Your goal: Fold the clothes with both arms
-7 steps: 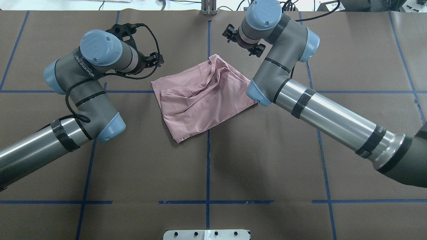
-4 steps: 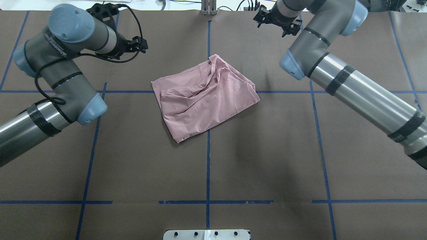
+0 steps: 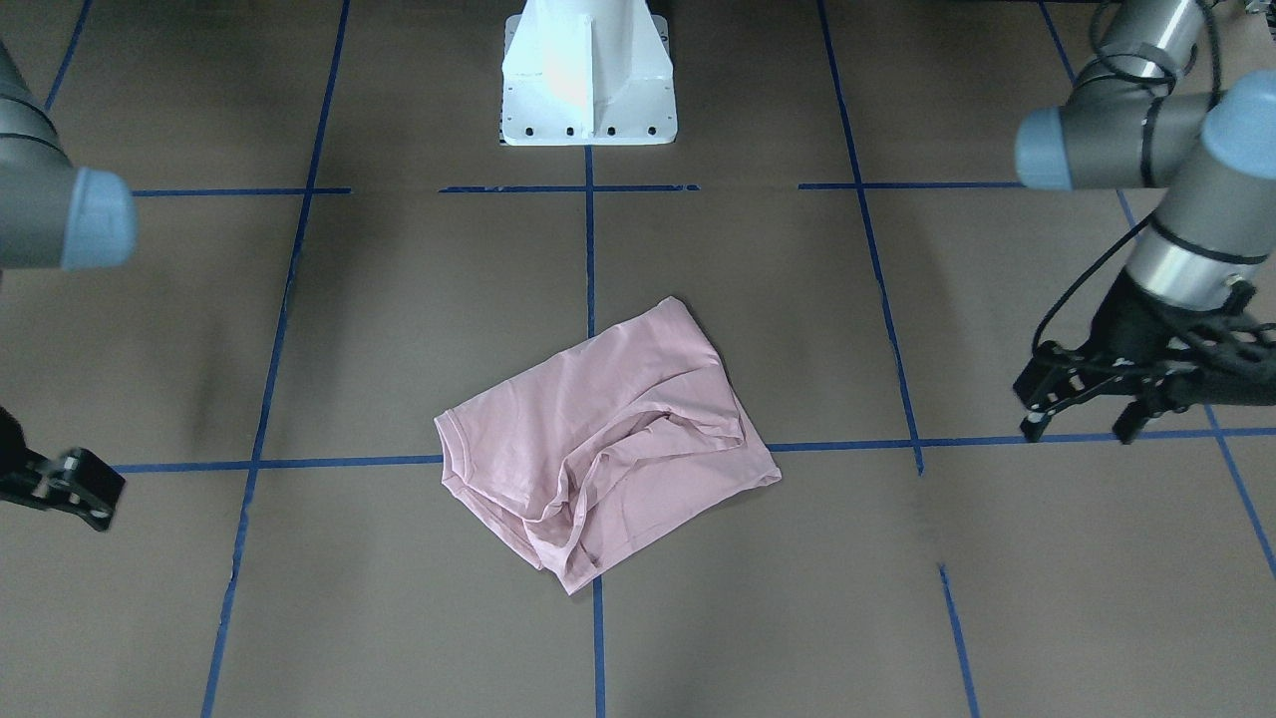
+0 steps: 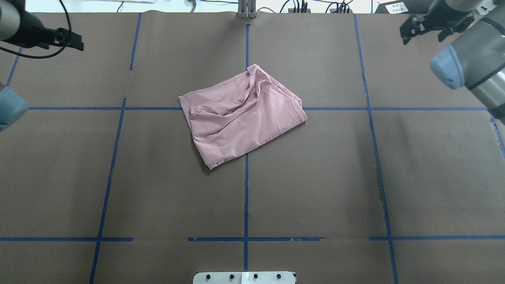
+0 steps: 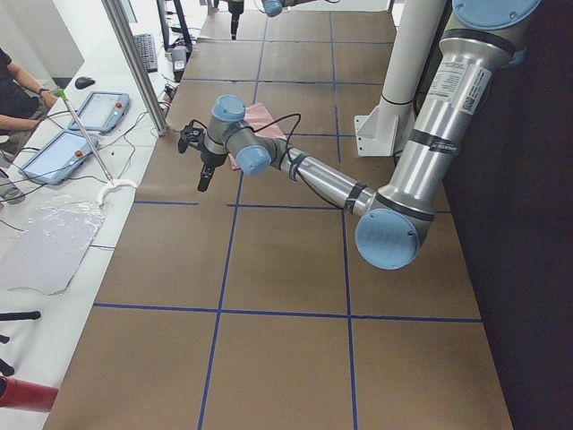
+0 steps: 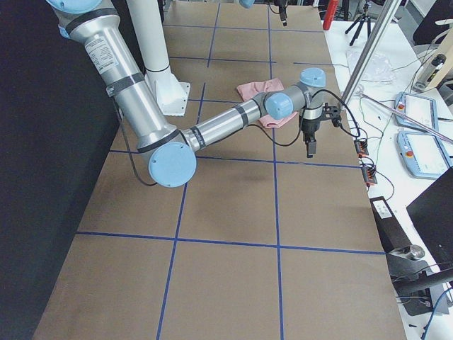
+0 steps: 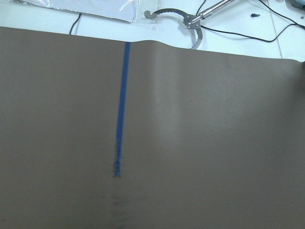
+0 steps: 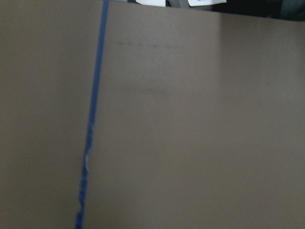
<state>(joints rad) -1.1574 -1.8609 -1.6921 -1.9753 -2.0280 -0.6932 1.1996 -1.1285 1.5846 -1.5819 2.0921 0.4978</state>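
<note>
The left hand [image 3: 1077, 431] is seen with its fingers spread and nothing held, hung over bare bench [image 4: 315, 189] at the robot's left edge. The right hand [image 4: 422, 37] is likewise spread and empty, out on the opposite side. Between them, well apart from both, the pale pink T-shirt [image 4: 244, 118] is laid at the bench's middle, folded into a rough rectangle, plain side up, skewed across the blue tape lines [image 4: 246, 205]. A rumpled ridge is shown across its top layer. The step in hand is judged a pause between folds, or the close. If another fold is wanted, both hands must be brought in low and two corners of one edge pinched.
</note>
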